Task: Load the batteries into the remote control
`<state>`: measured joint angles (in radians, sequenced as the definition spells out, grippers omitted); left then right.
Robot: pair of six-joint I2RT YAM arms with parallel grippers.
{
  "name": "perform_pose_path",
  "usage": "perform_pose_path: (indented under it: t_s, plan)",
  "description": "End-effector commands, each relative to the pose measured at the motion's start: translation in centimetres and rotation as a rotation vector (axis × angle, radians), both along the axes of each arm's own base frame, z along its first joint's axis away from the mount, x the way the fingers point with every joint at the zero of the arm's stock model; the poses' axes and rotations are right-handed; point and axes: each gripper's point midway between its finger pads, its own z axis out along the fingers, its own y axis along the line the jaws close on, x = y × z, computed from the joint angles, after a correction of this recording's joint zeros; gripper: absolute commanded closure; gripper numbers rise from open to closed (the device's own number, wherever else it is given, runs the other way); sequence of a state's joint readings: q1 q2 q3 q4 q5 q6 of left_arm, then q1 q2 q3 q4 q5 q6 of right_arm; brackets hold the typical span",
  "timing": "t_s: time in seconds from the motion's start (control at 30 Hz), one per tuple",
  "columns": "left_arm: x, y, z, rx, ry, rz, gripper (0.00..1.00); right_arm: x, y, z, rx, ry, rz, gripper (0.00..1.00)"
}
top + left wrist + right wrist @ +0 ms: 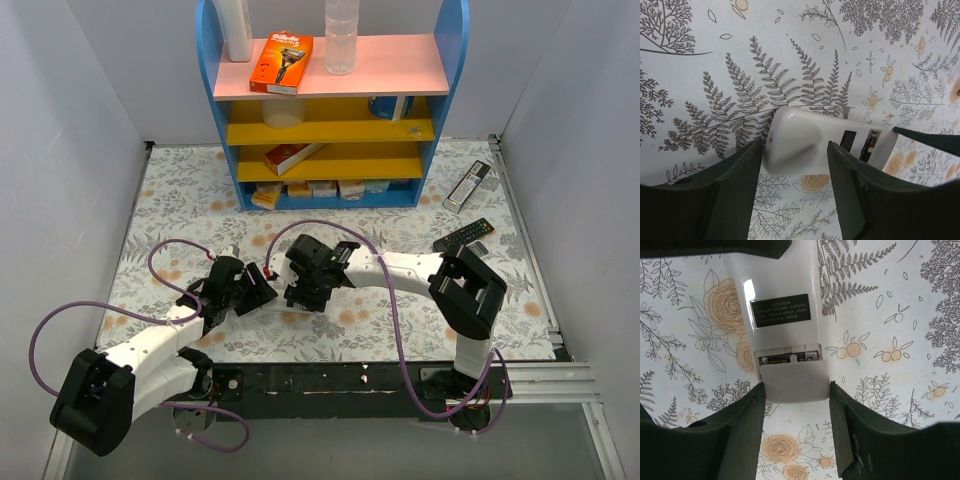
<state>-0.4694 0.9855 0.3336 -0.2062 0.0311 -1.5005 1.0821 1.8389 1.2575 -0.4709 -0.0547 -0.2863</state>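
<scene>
**Top view:** I see the left claw (250, 290) and the right claw (305, 285) nearly meeting over the floral surface (170, 190). Both arms are bent inward, and a blue shelf (208, 70) stands beyond.

**Left wrist:** the claw is narrow and pinches the white remote control (805, 137) across its width.

**Right wrist:** the claw is narrow and grips the remote's other end at the cover (795, 382). The batteries (790, 358) lie in the half-uncovered compartment.

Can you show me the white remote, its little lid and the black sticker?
remote control (805, 140): left wrist view, on its plain white back.
battery cover (795, 384): right wrist view, middle of the partly open lid.
black label (782, 310): right wrist view, centre of the sticker.
</scene>
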Motion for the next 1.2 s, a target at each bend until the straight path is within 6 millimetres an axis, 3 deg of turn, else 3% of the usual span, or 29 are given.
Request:
perform_pose_path:
  t_s: [0.0,0.37,1.17]
  plan:
    - [-0.5,0.1,-0.5,-0.001,0.019,-0.006,0.46,0.7,1.8,1.9,0.061,-0.039,0.01,0.74]
    - [-0.7,0.1,-0.6,-0.005,0.023,-0.005,0.46,0.3,1.3,0.3,0.027,-0.017,0.018,0.73]
    - [-0.8,-0.2,-0.7,-0.021,0.034,-0.014,0.47,0.0,2.2,-0.2,0.047,0.012,0.012,0.64]
